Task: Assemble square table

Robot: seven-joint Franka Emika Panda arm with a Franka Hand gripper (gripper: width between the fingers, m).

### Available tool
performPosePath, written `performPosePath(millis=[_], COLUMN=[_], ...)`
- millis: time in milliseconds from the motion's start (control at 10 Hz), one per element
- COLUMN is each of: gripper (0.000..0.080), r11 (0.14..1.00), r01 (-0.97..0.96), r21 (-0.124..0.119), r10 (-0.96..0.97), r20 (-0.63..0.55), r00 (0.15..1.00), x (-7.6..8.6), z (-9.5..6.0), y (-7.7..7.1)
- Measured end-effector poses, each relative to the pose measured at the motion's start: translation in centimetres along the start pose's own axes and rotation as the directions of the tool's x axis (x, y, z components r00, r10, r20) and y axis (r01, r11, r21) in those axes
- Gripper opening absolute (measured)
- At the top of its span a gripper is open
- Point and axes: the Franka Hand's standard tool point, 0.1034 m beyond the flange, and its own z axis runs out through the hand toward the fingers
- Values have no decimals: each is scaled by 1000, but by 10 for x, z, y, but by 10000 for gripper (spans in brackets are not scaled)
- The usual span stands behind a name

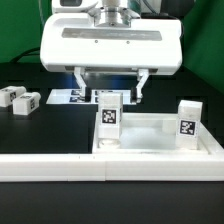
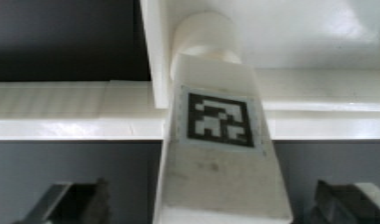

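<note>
Nearest the exterior camera lies the long white fence (image 1: 110, 168), and just behind it sits the square table top (image 1: 150, 143) on the black counter (image 1: 45, 130). One leg (image 1: 107, 118) stands upright at the top's corner on the exterior view's left, its long axis vertical and its tag facing the camera. The claw (image 1: 111, 96) hangs directly above it, fingers spread wide to either side of the leg's upper end, holding nothing. The coming move turns on that alignment, and judging by it, closing would catch the leg across its width. The wrist view confirms what the exterior view only suggests: the leg (image 2: 213, 120) runs centred between the two fingers (image 2: 62, 203), with a dark gap on each side, so nothing touches yet. That view cannot show whether the leg is fully seated. Only the exterior view shows a second leg (image 1: 187, 120) upright at the right corner. It also shows loose legs (image 1: 20, 98) lying close together at the left, and the marker board (image 1: 68, 97) beyond.
</note>
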Motion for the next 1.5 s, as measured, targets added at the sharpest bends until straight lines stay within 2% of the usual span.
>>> performPosePath(millis=[100, 500, 600, 900, 1000, 1100, 1400, 1500], gripper=[637, 649, 649, 649, 649, 649, 649, 649], r11=[1000, 1000, 1000, 989, 983, 981, 981, 981], r01=[0, 0, -13, -127, -167, -178, -183, -182], r21=[0, 0, 9, 74, 81, 79, 67, 68], r10=[0, 0, 13, 102, 130, 139, 146, 144], r20=[0, 0, 33, 272, 344, 358, 372, 372], r00=[1000, 1000, 999, 957, 930, 923, 917, 917], x=[0, 0, -4, 1, 5, 9, 2, 2], z=[0, 0, 1, 0, 0, 3, 9, 9], y=[0, 0, 0, -7, -8, -11, -1, -2])
